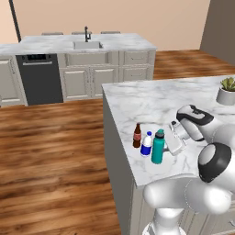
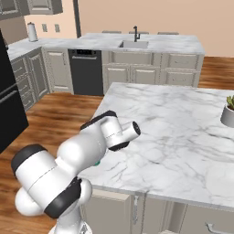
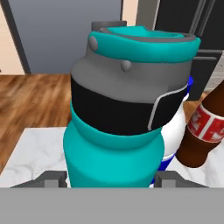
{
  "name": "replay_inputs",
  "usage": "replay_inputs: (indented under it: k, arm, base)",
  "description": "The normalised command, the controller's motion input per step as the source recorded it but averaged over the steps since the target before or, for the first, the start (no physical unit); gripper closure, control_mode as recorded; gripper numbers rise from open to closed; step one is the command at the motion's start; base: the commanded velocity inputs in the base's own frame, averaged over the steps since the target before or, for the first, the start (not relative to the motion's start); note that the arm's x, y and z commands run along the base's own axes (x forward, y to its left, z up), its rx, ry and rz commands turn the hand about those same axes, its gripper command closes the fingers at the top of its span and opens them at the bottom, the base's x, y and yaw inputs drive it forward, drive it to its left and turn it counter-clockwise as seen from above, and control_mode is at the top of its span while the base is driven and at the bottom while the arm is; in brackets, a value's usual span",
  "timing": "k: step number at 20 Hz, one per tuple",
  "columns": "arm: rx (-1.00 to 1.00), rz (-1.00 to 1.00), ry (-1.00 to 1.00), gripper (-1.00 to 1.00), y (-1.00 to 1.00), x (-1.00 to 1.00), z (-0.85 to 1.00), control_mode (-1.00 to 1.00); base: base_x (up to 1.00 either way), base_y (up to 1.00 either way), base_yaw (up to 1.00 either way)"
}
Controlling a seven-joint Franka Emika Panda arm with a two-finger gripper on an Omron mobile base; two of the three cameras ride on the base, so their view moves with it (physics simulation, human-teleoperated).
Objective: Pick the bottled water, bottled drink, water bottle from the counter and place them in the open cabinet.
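Note:
The teal water bottle (image 1: 158,147) stands upright near the front left corner of the marble counter (image 1: 151,98). My gripper (image 1: 165,144) reaches it from the right, and its fingers stand open on both sides of the flask. In the hand view the flask (image 3: 118,131) sits between the fingertips (image 3: 52,178). The bottled water (image 1: 146,144) stands just left of the flask and peeks out behind it (image 3: 176,131). The brown bottled drink (image 1: 137,136) is one step further left, seen tilted in the hand view (image 3: 203,127). The open cabinet is out of view.
The counter's left edge runs close beside the bottles, with wood floor (image 1: 55,151) below. A potted plant (image 1: 226,91) stands at the counter's far right. Behind is a second marble top with a sink (image 1: 87,44) and a dark dishwasher (image 1: 39,78).

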Motion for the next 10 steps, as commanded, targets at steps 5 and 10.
replay_inputs:
  k: [5, 10]
  arm:
    - [0.00, 0.00, 0.00, 1.00, 0.00, -0.01, 0.00, -1.00]
    - [0.03, 0.00, -0.06, 1.00, -0.23, -0.43, 0.26, -1.00]
  base:
    - [0.00, 0.00, 0.00]
    - [0.00, 0.00, 0.00]
